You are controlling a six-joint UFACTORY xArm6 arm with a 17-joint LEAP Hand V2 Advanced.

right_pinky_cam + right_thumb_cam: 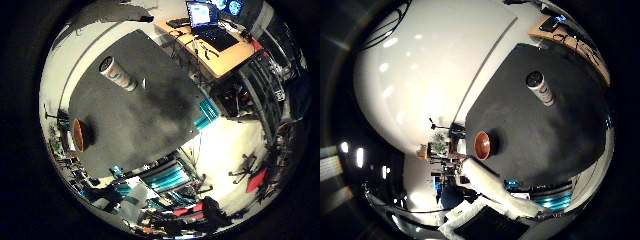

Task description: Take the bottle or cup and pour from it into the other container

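Distance is what stands out: the dark table [150, 130] and everything on it look small from the palm, so the hand [492, 192] hangs well above the work. On the table a tall white cup [117, 74] with orange markings and a dark open mouth stands upright. A brown bowl [481, 145] sits well apart from the cup, close to the table's edge, with bare tabletop between the two. Beyond the table, on the side nearer the cup than the bowl, is a wooden desk [227, 57] carrying a laptop [202, 15].

One white padded part of the hand reaches into the thumb-side view, pointing toward the bowl, and looks fairly straight; it touches nothing. From so little I cannot tell whether the fingers as a whole are loose or curled.

Nothing is grasped yet, so the reach to the cup seems to be the step ahead. The cup is tall and narrow, and I judge a finger brushing its rim or side on the way down could tip it. The bowl's place near the table edge also leaves little margin: a stray push might slide it off, and a pour aimed slightly wide would land on the table.
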